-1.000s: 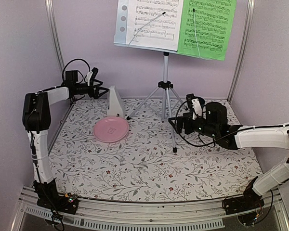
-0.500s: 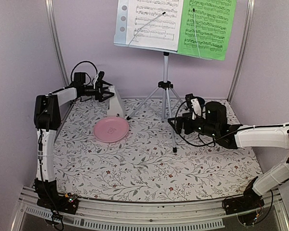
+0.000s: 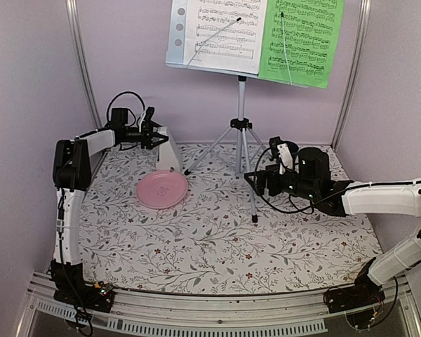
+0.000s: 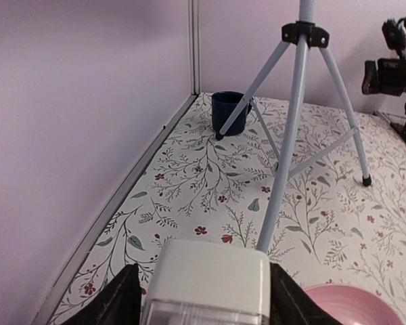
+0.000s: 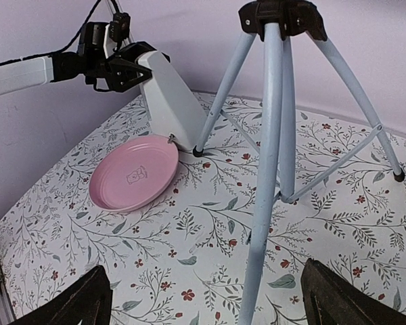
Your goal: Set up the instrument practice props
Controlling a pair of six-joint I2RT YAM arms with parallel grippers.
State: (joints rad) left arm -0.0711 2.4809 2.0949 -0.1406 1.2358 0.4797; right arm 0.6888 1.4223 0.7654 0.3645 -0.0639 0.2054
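The pale blue-grey music stand stands on its silver tripod at the back, holding a white sheet and a green sheet. The white pyramid metronome stands upright at the back left by a tripod foot. My left gripper is closing on its top; in the left wrist view both fingers are at the sides of the metronome. My right gripper is open and empty. The tripod's front leg stands just ahead, between its spread fingers.
A pink plate lies in front of the metronome and also shows in the right wrist view. A dark blue mug stands at the back wall behind the tripod. Purple walls close in the left, back and right sides.
My left gripper has moved right from beside the wall to the metronome's top and is closing on it. The right arm, stand and plate have not moved.
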